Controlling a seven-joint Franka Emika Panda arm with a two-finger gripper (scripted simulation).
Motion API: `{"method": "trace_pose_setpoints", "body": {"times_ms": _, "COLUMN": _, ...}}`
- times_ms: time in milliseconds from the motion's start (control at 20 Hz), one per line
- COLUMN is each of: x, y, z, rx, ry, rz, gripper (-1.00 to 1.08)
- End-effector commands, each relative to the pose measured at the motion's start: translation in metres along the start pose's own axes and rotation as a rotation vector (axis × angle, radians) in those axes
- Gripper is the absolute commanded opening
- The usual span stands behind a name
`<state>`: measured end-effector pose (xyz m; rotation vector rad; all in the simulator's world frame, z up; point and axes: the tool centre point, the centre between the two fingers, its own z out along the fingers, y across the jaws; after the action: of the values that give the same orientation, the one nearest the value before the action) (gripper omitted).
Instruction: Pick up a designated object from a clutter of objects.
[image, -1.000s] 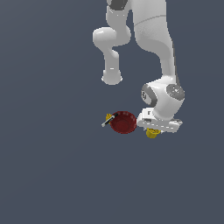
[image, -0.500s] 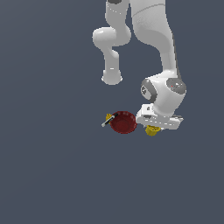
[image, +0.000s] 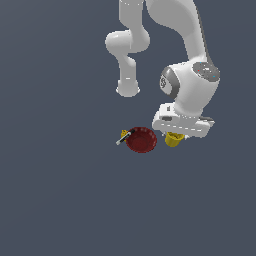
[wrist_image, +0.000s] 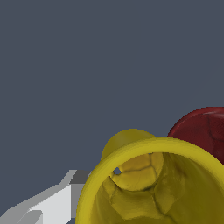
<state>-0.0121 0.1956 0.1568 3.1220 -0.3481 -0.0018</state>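
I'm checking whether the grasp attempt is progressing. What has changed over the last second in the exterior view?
The gripper has moved up, and the yellow cup has risen with it. The fingers have closed on the cup. The dark red bowl and the tiny yellow piece with its stick stayed put.

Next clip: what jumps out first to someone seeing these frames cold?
The big white arm hunched low, its gripper right over the yellow cup. In the wrist view the cup's open rim fills the foreground. Beside it on the exterior view's left sits the dark red bowl, a tiny yellow piece beyond.
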Motion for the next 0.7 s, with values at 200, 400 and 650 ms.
{"method": "trace_pose_setpoints", "body": {"times_ms": 200, "x": 0.004, "y": 0.021, "z": -0.075, "rx": 0.002, "ry": 0.001, "rz": 0.000, "gripper": -1.00}}
{"method": "trace_pose_setpoints", "body": {"times_ms": 400, "x": 0.007, "y": 0.034, "z": -0.119, "rx": 0.003, "ry": 0.000, "rz": 0.000, "gripper": -1.00}}
{"method": "trace_pose_setpoints", "body": {"times_ms": 650, "x": 0.011, "y": 0.049, "z": -0.173, "rx": 0.003, "ry": 0.000, "rz": 0.000, "gripper": -1.00}}
